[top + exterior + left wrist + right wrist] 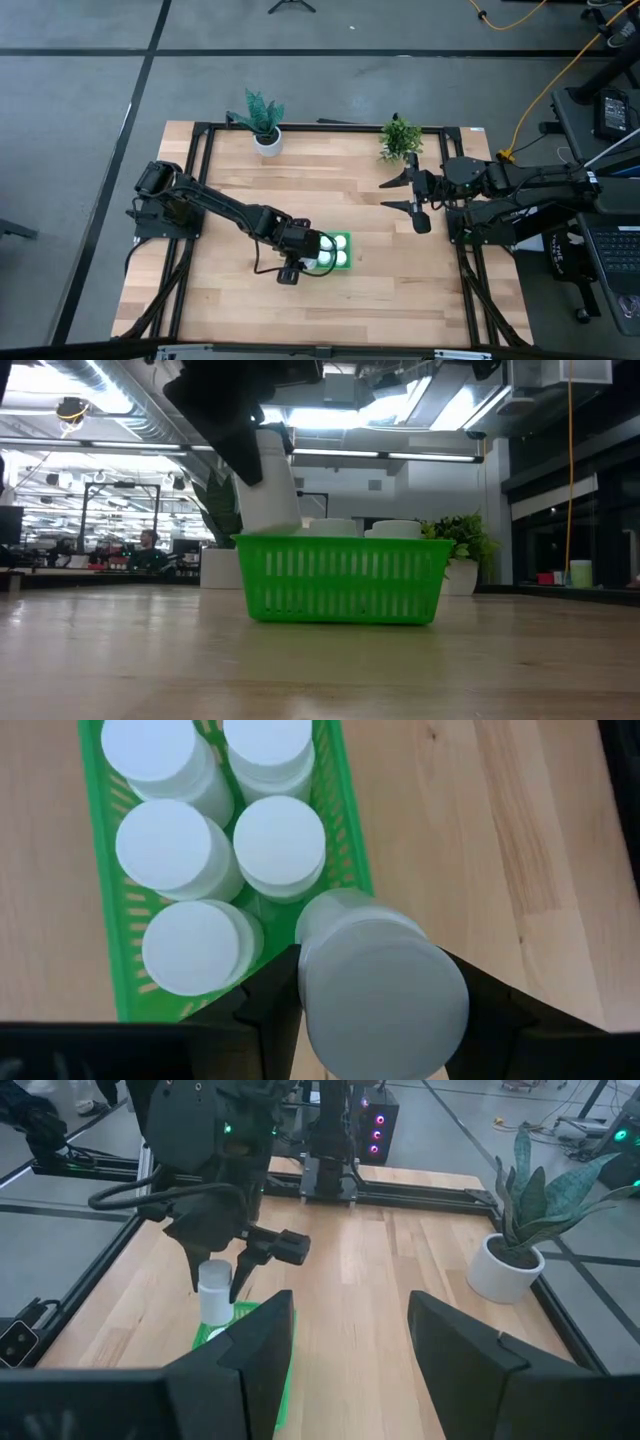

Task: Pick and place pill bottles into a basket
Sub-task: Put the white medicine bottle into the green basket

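- My left gripper (312, 257) sits over the near-left end of the green basket (345, 250), mid-table.
- White pill bottles (341, 258) show in the basket beside my fingers.
- My right gripper (413, 196) waits well apart, toward the table's right side, jaws spread.
- Two potted plants (262, 118) stand along the far edge.

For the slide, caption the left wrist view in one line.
Left gripper holds the sixth pill bottle above the last free corner of the green basket, five bottles already inside.
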Controlling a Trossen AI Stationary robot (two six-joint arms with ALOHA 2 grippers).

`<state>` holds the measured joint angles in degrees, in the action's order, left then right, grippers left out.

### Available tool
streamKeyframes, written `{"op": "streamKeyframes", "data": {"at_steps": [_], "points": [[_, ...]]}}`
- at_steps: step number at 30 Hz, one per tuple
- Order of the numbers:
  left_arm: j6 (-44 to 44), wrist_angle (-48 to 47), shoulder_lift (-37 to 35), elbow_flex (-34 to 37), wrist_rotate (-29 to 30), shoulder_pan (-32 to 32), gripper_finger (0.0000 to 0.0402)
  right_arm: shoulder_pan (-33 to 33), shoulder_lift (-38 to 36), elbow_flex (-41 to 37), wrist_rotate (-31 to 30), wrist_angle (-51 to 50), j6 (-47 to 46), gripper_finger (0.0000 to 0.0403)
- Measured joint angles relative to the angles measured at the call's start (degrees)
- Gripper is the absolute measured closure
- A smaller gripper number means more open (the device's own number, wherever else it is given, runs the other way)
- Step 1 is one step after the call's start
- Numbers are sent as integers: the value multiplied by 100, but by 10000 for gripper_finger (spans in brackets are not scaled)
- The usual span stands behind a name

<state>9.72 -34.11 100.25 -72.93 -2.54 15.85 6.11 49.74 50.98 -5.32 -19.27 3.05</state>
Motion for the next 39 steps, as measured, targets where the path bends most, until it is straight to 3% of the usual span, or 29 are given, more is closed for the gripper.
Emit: {"op": "streamKeyframes", "data": {"at_steps": [32, 39], "points": [[-297, 141, 642, 4, -580, -242, 225, 4, 2, 0, 2, -208, -156, 202], [3, 144, 645, 0, -747, -320, 130, 4, 2, 0, 2, -208, -153, 202]]}}
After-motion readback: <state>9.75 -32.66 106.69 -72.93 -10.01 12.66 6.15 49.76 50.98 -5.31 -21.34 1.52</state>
